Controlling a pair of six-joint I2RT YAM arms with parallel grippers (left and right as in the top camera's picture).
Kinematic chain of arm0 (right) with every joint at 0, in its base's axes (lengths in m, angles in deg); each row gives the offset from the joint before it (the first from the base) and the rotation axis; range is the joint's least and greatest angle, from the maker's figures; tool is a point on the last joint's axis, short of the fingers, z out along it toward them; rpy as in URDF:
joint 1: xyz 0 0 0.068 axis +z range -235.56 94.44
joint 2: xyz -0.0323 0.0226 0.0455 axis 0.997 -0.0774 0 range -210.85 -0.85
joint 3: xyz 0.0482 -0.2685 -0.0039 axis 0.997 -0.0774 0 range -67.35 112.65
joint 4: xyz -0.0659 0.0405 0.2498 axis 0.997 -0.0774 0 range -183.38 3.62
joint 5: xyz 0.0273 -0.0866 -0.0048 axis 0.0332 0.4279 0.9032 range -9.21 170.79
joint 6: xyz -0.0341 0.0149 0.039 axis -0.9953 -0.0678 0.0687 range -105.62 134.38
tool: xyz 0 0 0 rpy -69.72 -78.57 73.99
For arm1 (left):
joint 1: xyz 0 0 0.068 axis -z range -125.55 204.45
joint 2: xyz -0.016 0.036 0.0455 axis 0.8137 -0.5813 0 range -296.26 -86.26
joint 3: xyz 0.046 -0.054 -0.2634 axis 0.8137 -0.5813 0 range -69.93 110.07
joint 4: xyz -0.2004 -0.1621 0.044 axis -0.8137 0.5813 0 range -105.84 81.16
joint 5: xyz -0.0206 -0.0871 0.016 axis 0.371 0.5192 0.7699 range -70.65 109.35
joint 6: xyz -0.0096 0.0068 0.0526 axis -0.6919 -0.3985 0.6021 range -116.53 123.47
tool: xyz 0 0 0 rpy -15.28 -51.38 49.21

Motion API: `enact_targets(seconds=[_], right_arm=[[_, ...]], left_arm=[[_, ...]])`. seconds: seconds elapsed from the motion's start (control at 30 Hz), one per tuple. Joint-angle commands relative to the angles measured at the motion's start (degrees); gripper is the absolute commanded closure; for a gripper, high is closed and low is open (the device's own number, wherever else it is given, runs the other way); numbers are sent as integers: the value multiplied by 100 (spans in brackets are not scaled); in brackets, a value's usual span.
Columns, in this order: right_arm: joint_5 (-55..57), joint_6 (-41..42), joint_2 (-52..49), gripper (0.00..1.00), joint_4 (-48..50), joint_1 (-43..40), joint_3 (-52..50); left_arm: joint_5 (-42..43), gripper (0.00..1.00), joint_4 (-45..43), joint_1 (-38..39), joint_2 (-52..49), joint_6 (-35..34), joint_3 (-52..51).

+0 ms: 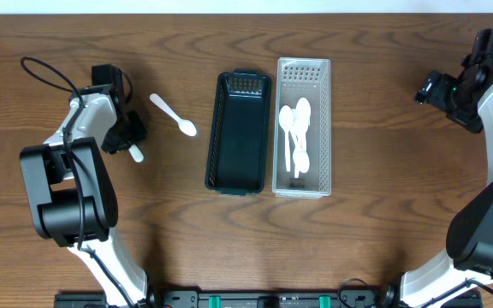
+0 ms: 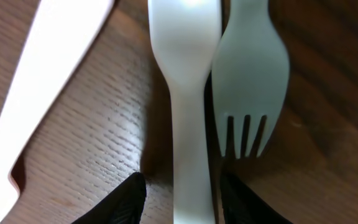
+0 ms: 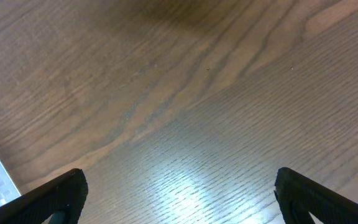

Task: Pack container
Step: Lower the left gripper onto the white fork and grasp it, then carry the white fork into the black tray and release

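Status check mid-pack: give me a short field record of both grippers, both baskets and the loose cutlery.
left gripper: open, fingers straddling a white plastic utensil handle lying on the wooden table
beside the handle: white plastic fork on one side, second white fork on the other
right gripper: open, over bare wood
dark slotted basket: empty
white slotted basket: holds several white plastic spoons
loose white plastic spoon: on the table, between left gripper and dark basket
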Motion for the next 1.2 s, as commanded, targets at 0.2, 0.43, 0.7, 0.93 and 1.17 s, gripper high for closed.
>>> enact_targets(seconds=[0.2,0.43,0.7,0.93,1.17], right_arm=[[4,59,-7,1,-4,-4,-31],[2,59,-7,1,-7,-4,-31],[2,61,-7,1,-4,-4,-31],[0,61,-7,1,-4,-4,-31],[0,61,-7,1,-2,-4,-31]], left_arm=[[11,70,-20,-20,-98,-96,-221],[216,94,243,-17,-90,22,-221],[396,94,896,-15,673,208,85],[396,94,1161,348,2347,315,170],[490,94,1403,1744,3143,706,168]])
